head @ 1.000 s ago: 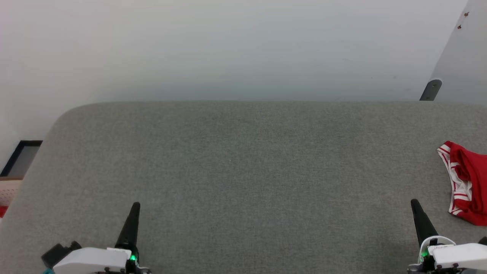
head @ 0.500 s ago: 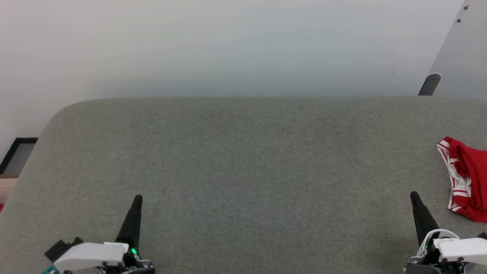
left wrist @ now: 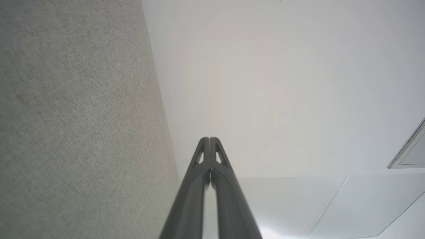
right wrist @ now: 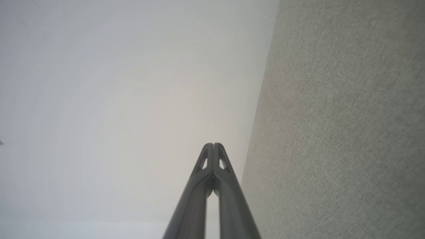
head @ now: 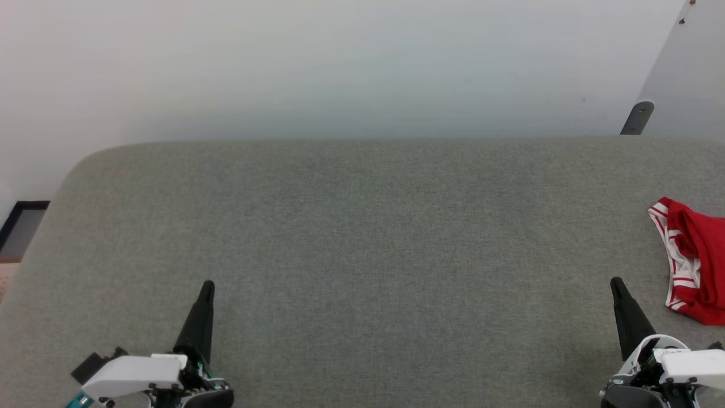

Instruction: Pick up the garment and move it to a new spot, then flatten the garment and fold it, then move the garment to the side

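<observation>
Garment (head: 694,266) at grey pad (head: 362,226) R edge, near R gripper (head: 614,281)

On my head feed the counter (head: 362,226) is a broad slab covered in grey woven cloth; its far left corner is rounded and its far edge runs straight across the view; the cloth looks flat and even; lying on it is the garment (head: 695,258), bunched in a red heap at the counter's right side, about midway between the near edge and the far one; white bands with thin red stripes run down the heap's left side; the border of my view cuts the heap off, so I can't tell how far it reaches; both wrist feeds show the same grey weave close up.
</observation>
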